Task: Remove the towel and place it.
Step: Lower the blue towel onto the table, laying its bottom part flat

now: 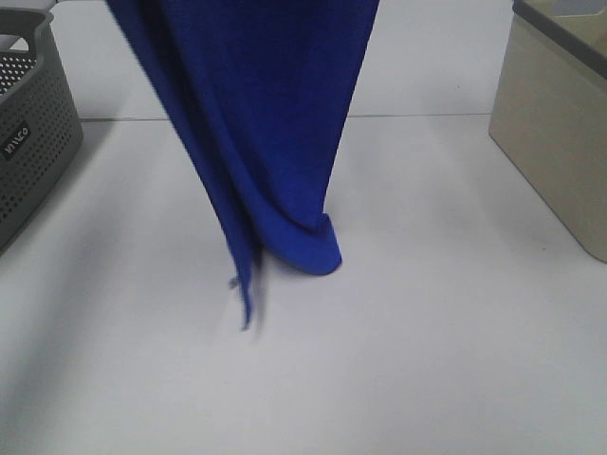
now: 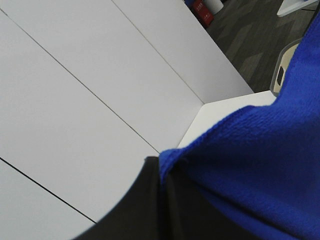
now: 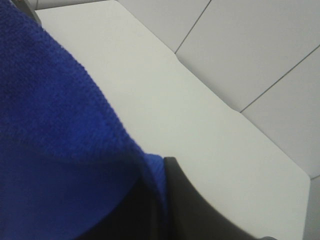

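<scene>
The royal-blue towel (image 1: 275,123) hangs in a long fold from above the top edge of the exterior high view. Its lower end (image 1: 318,254) curls on the white table (image 1: 427,360), and a thin corner trails down at the front left. Both grippers are out of that view. In the left wrist view the left gripper (image 2: 167,175) shows one dark finger (image 2: 145,210) pressed against the towel's edge (image 2: 260,165). In the right wrist view the right gripper (image 3: 162,170) shows one dark finger (image 3: 195,205) against the towel (image 3: 55,150). Both hold it high up.
A grey perforated basket (image 1: 33,142) stands at the table's left edge. A beige bin (image 1: 555,142) stands at the right. White wall panels lie behind the table.
</scene>
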